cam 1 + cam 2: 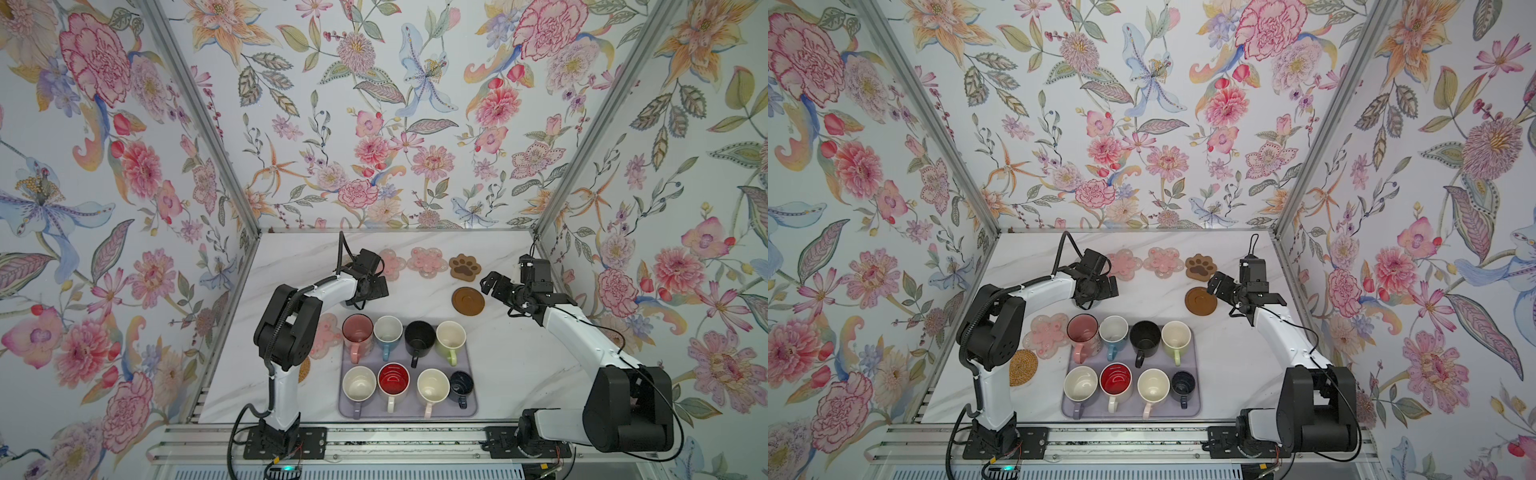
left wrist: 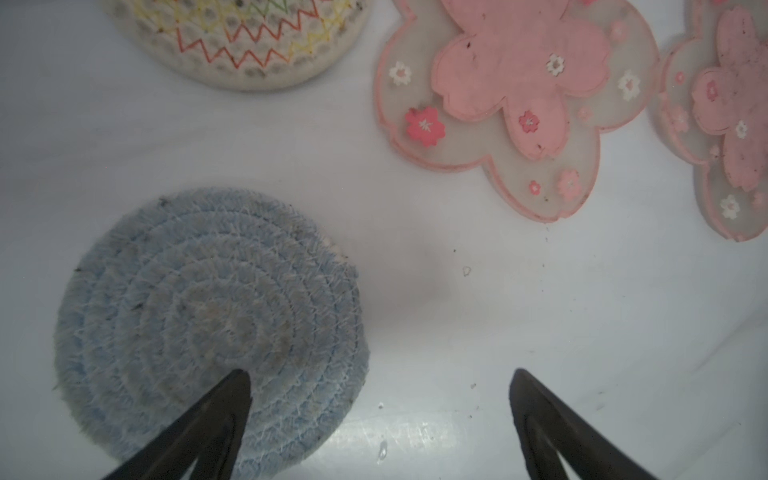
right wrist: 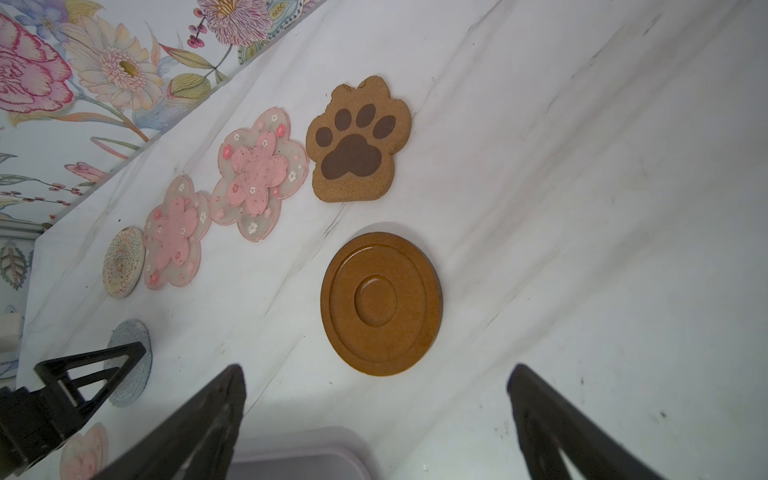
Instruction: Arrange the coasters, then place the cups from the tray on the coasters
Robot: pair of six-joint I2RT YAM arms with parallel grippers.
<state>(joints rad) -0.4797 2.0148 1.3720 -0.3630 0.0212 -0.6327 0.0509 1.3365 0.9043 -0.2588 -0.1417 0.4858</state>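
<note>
**Both tools gape empty over the coasters; every mug sits in the tray.**

We see the left tool (image 2: 380, 376) with its jaws wide apart, gripping nothing, one fingertip (image 2: 232, 399) over the blue-grey knitted round coaster (image 2: 208, 324) left of centre on the white marble worktop (image 1: 519, 353). Along the back lie a cream round coaster with coloured zigzag stitching (image 2: 245, 41), two pink translucent flower coasters (image 2: 511, 95) (image 2: 723, 124) and a brown paw-shaped coaster (image 3: 357, 145). The right tool (image 3: 376, 370), jaws likewise apart and empty, hangs near the brown wooden disc coaster (image 3: 380, 303). A third pink flower coaster (image 1: 1046, 334) and a woven rattan round coaster (image 1: 1023, 368) lie just left of the pale lavender rectangular tray (image 1: 409, 411). The tray holds the pink mug (image 1: 357, 332), blue mug (image 1: 387, 330), black mug (image 1: 419, 336), light green mug (image 1: 451, 334), lavender mug (image 1: 359, 384), red-lined white mug (image 1: 393, 380), cream mug (image 1: 433, 386) and small navy mug (image 1: 461, 384).
</note>
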